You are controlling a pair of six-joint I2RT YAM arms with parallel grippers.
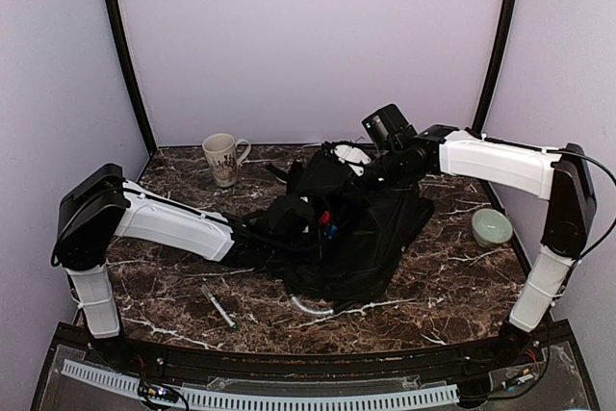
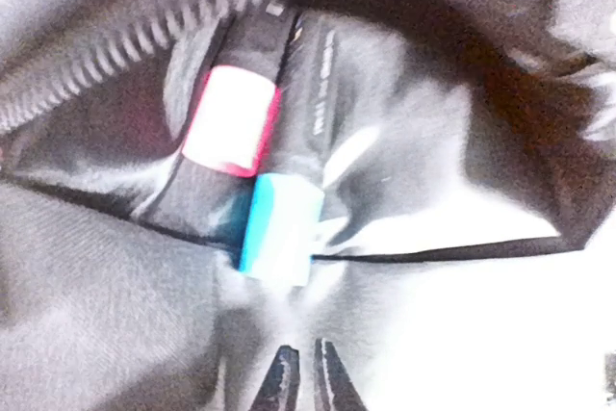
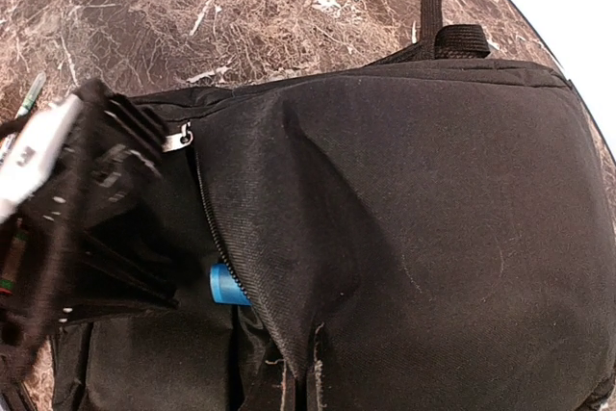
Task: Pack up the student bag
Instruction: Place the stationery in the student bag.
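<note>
Black fabric surrounds the left gripper [image 2: 303,387], which sits just outside the open pocket of the student bag [image 1: 371,238], jaws pinched almost together with nothing between them. Just ahead of the tips is a blue-capped marker [image 2: 279,228]. Right beside it and a little deeper in is a red-banded marker [image 2: 231,122]. Both long axes run away from the claw, leaning slightly right at the far end, blue cap toward the claw. My read is that both are stowed and the claw is empty, so the next move is forward along that same axis, to push them deeper. Zipper teeth [image 2: 115,64] cross the upper left of the opening, and the push has to clear that edge. The bag lies mid-table on the marble table [image 1: 452,286], mouth facing the left arm and bulk spreading toward the right. The right gripper [image 3: 300,382] comes in from the far right and is clamped on a fold of the bag's top panel, lifting it and propping the mouth open. If that pinch slips, the pocket likely collapses in front of the left claw. A pen [image 1: 219,307] lies on the table on the near-left side, well apart from the bag, long axis diagonal. It is clearly nearer the left arm, so it is probably the next pick. An upright mug [image 1: 223,159] stands at the far left. A bowl [image 1: 491,226] sits right of the bag, nearer the right arm, but that arm is occupied.
</note>
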